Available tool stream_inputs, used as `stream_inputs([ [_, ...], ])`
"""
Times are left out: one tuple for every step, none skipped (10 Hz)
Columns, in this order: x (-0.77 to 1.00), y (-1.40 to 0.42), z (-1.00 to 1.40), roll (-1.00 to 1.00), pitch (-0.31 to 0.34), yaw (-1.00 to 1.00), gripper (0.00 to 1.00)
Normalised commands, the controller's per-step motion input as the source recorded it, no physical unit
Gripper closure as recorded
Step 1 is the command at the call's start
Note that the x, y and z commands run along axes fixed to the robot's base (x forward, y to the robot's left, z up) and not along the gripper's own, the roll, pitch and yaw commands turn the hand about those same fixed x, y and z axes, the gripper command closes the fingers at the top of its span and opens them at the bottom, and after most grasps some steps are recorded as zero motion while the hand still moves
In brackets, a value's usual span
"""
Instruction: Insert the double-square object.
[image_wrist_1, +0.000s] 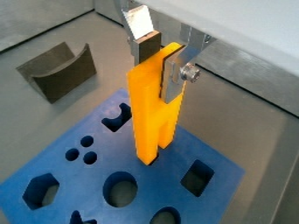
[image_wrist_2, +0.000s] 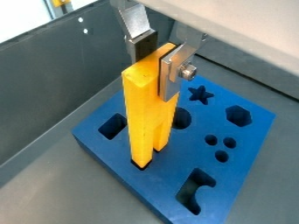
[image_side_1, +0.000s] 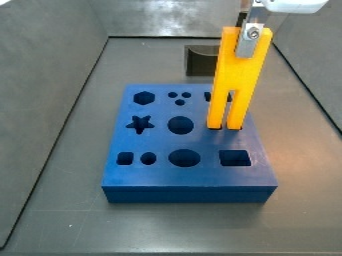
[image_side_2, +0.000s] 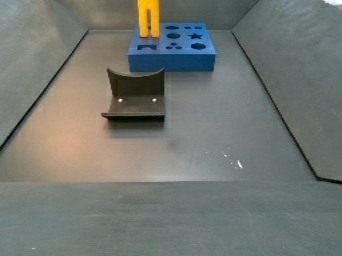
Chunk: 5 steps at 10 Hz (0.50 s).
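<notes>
The gripper (image_wrist_1: 165, 52) is clamped on the upper end of the bar (image_wrist_1: 156, 109), its silver fingers (image_wrist_2: 176, 66) pressed against both flat faces. The bar hangs upright over the blue block (image_side_1: 187, 180), prongs down; in a side view its split end (image_side_1: 226, 110) sits at about 3 o'clock of the block's top face, level with the surface or just above, though whether it has entered a hole cannot be told. In both wrist views the tip reaches the blue surface among the cut-outs. The dark curved holder (image_side_2: 135, 95) stands on the floor well apart from the block, toward 7 o'clock of it in a side view.
</notes>
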Motion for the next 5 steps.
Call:
stream_inputs([
  [0.27, 0.00, -0.18, 0.07, 0.046, -0.01, 1.00],
  [0.25, -0.04, -0.16, 0.13, 0.053, 0.04, 1.00],
  [0.23, -0.07, -0.14, 0.17, 0.051, 0.15, 1.00],
  [0.21, -0.01, -0.17, 0.14, 0.040, 0.10, 1.00],
  [0.08, 0.00, -0.19, 0.13, 0.023, 0.04, 1.00],
])
